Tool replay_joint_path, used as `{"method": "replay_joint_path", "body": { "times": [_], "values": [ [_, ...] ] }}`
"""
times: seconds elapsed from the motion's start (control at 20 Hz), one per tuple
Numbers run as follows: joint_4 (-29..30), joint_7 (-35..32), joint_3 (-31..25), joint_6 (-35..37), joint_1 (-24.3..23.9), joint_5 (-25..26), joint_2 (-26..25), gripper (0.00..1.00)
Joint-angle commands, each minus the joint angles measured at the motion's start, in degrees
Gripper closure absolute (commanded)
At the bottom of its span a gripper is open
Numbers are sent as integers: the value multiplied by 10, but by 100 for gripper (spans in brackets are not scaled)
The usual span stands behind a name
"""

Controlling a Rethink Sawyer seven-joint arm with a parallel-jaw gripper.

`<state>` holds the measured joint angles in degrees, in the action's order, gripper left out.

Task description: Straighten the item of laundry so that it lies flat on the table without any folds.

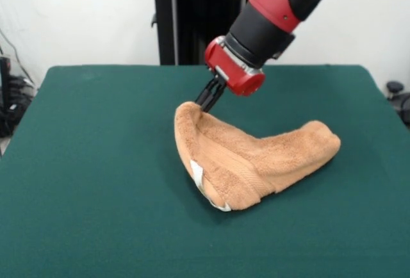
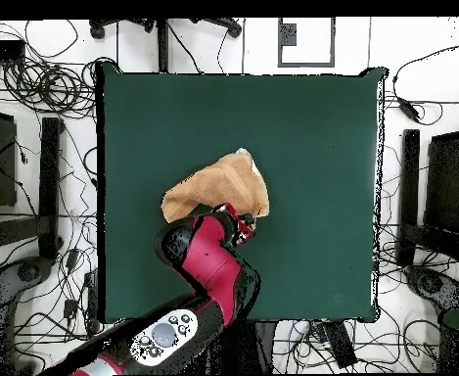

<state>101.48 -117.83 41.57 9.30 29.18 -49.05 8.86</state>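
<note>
The orange-tan towel point(image 1: 253, 159) lies folded and bunched on the green table point(image 1: 96, 163), one edge pulled up into a raised ridge. Its white tag point(image 1: 197, 173) shows at the near lower corner. My gripper point(image 1: 204, 105) comes down from the red and black arm and is shut on the towel's raised far-left edge, holding it above the table. In the overhead view the towel point(image 2: 218, 186) sits near the table's middle point(image 2: 301, 127), and the arm covers its near edge, with the gripper point(image 2: 241, 223) at the towel's lower right.
The robot pedestal point(image 1: 192, 22) stands behind the table's far edge. Cables and stands point(image 2: 37, 88) surround the table on the floor. Green table surface shows on all sides of the towel.
</note>
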Motion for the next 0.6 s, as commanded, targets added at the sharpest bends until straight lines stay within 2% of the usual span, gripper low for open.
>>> {"method": "replay_joint_path", "body": {
  "times": [0.05,0.2,0.6],
  "values": [
    [-59,-41,-17,89,-15,70,20,100],
    [-59,-50,-19,109,-19,90,38,100],
    [-72,-99,21,175,8,125,42,100]
  ]
}}
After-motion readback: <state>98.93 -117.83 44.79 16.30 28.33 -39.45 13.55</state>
